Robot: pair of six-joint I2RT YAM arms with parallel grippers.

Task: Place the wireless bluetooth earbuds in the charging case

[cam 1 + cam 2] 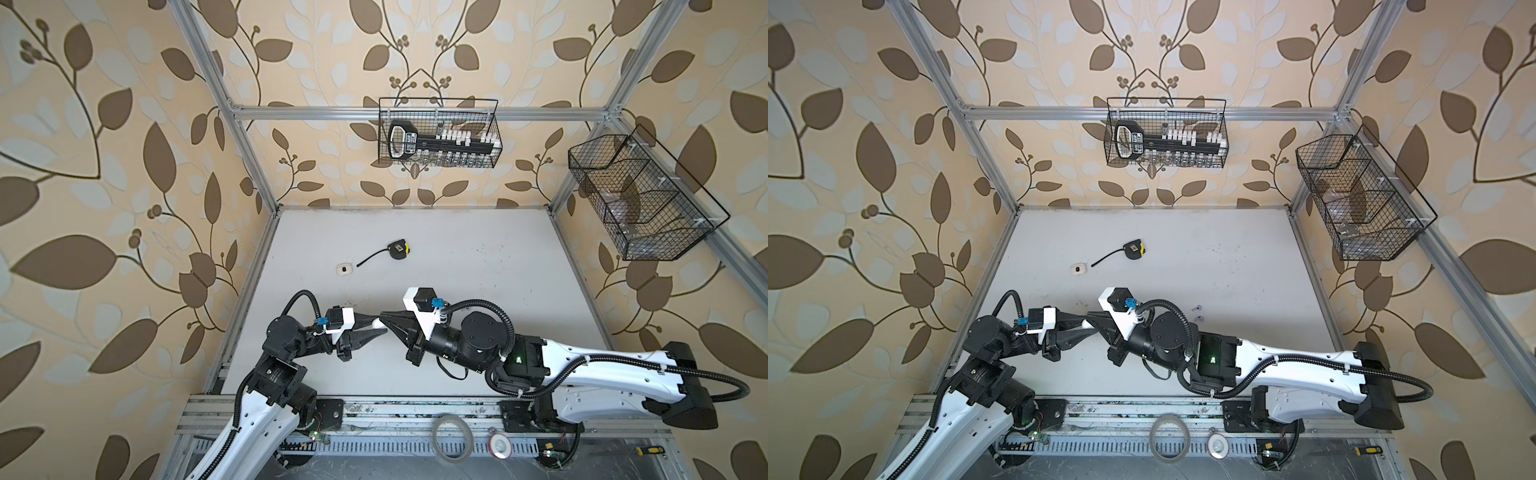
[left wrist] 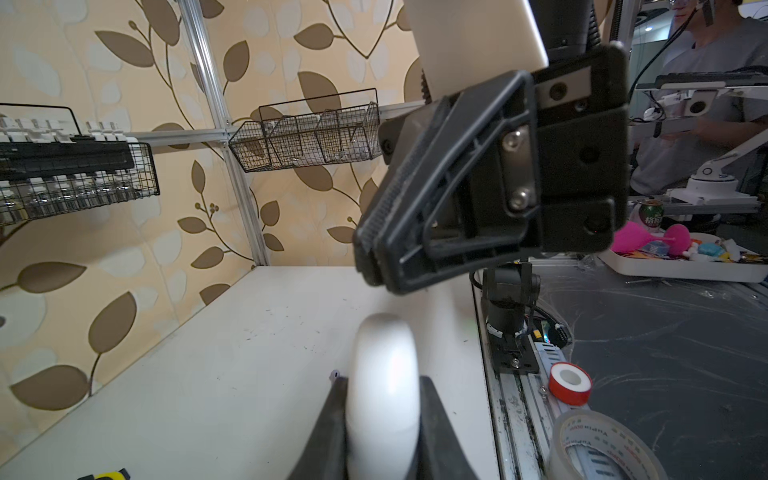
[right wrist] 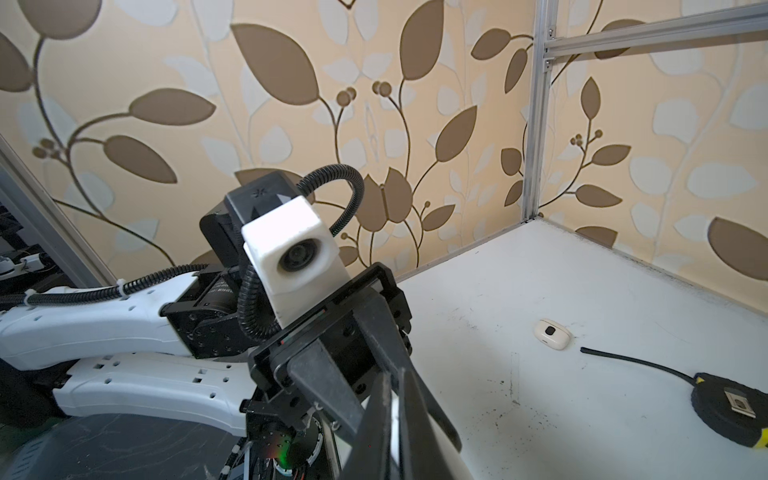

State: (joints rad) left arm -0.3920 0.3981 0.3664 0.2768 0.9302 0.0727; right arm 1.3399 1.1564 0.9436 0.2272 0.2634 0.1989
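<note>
Over on the left, the left gripper [image 1: 376, 326] has its fingers clamped on the narrow sides of a smooth white charging case [image 2: 384, 365], seemingly held clear of the table [image 1: 457, 257]. That shell looks slippery to me: one sideways shove and it could twist or pop out of the pinch. The shove would likely come from the right gripper [image 2: 368, 257]. Its fingers are pressed fully together, with nothing between them that I can see, and its tip is right by the case's upper edge. If it is meant to pry the lid, a closed tip could skid off the rounded plastic. Further right, two lavender earbuds [image 1: 1197, 308] lie loose on the table beside the right arm [image 1: 1167, 336]; a careless swing of it would scatter them.

Hard to make out: a cream case [image 1: 344, 269] sits far back on the left, and I can't tell what it holds. I can't find a lid seam on the white case or say whether it's open. From the left wrist camera, one bud [image 2: 334, 375] peeks out beside a finger. I see no other earbuds anywhere.
</note>
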